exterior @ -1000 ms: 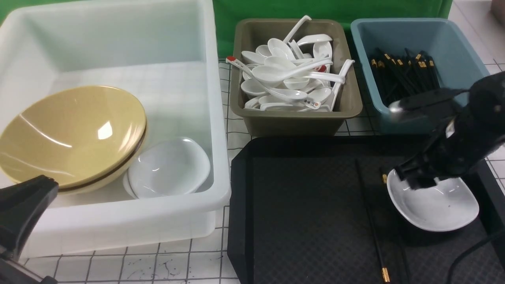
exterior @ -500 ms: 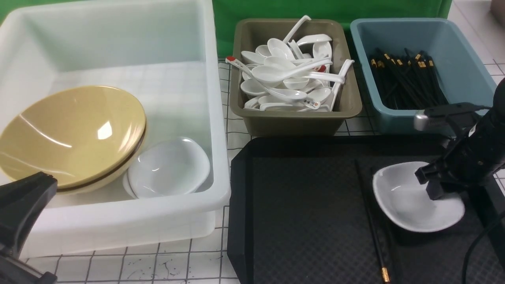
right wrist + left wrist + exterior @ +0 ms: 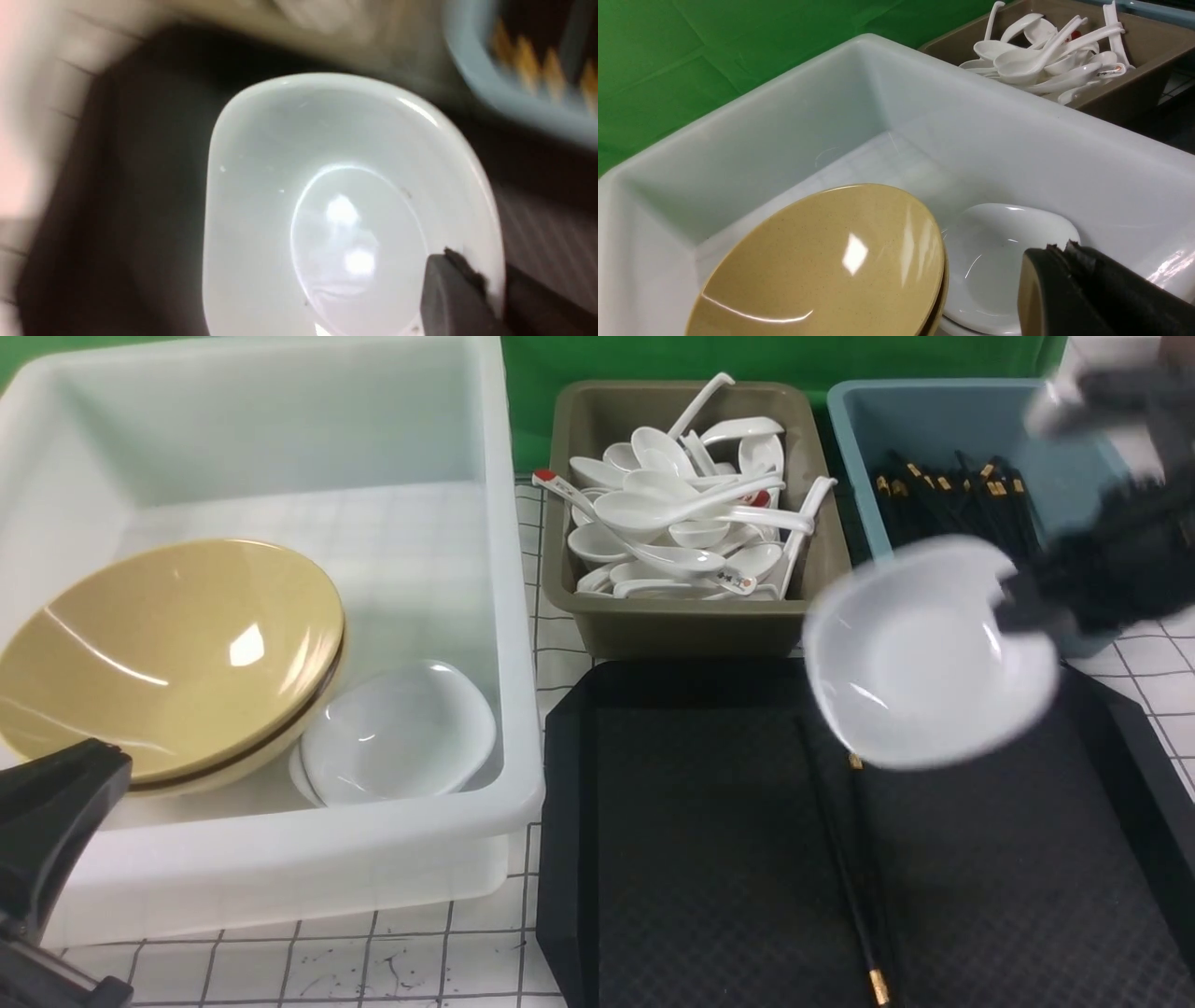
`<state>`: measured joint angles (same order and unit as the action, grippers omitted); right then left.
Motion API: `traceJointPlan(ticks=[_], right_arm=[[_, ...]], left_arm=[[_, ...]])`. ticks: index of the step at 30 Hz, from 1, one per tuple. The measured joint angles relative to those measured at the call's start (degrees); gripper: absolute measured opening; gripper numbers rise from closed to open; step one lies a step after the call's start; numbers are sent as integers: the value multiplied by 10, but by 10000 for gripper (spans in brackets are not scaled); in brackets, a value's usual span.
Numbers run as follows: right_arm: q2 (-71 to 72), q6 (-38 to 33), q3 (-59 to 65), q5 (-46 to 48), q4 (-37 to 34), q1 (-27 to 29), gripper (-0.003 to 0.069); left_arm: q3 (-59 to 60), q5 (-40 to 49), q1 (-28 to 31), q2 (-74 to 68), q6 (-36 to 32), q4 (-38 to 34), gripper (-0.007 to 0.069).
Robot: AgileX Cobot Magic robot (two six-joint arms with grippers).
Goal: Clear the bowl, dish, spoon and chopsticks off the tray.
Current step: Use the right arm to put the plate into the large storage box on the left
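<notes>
Front view. Shows right gripper [image 3: 1013, 605], motion-blurred, clenched on the right rim of the dish [image 3: 924, 658]. Holds that dish in the air, tilted with its hollow toward the camera, above the far edge of the tray [image 3: 709, 896], not touching it. Puts tray at near right of table [image 3: 373, 961]. Flat on the tray, right of its middle, running far to near: chopsticks [image 3: 845, 868], one with gold band at near end, the other at far end. Along table's left edge: white tub [image 3: 523, 616], with bowl [image 3: 168, 653] on top of a second yellow one, leaning, and spare dishes [image 3: 397, 733] just beside, touching. At far edge, middle: olive tub [image 3: 691, 625] heaped with white spoons [image 3: 672, 513]; cannot single out the task's spoon. At far right corner: blue tub [image 3: 859, 411] holding black sticks [image 3: 952, 513]. At near left corner: left gripper [image 3: 47, 831], outside the tub wall, grasping nothing visible; closed.

Left wrist view. Looks into white tub [image 3: 1017, 121]: bowl [image 3: 822, 261] stacked, spare dishes [image 3: 999, 252] against it. Beyond: olive tub [image 3: 1134, 93], white spoons [image 3: 1045, 60]. Shows only a dark tip of left gripper [image 3: 1057, 270].

Right wrist view. Blurred. Fills frame with the dish [image 3: 327, 196], rim pinched by right gripper [image 3: 500, 284], one finger [image 3: 453, 294] inside the rim. Behind: dark tray [image 3: 140, 163], blue tub [image 3: 481, 88].
</notes>
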<state>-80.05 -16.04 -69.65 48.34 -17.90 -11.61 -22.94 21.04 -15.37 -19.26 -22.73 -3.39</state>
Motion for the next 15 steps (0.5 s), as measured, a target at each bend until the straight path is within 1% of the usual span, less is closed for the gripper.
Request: traceJointPlan(ticks=[2, 3, 4, 5, 6, 9, 12, 14, 15], right_arm=[[-5, 13, -43, -7, -3, -58, 74], [-20, 19, -79, -15, -5, -106, 74], [-23, 19, -84, -18, -6, -113, 74], [-58, 25, -136, -27, -8, -169, 74], [-63, 26, -142, -28, -8, -174, 74], [-147, 48, -242, -22, -7, -235, 74], [-242, 75, -352, 14, 7, -263, 74], [-303, 102, -424, 52, 34, -276, 74], [-348, 127, -476, 85, 69, -286, 74]], left_arm=[[0, -4, 0, 0, 2, 0, -12], [1, -6, 0, 0, 3, -1, -12], [1, -7, 0, 0, 4, -1, -12], [1, -10, 0, 0, 7, -3, -12], [1, -11, 0, 0, 8, -3, -12], [1, -11, 0, 0, 17, -4, -12], [1, -9, 0, 0, 21, -5, -12], [1, -6, 0, 0, 25, -6, -12], [1, -5, 0, 0, 35, -9, -12]])
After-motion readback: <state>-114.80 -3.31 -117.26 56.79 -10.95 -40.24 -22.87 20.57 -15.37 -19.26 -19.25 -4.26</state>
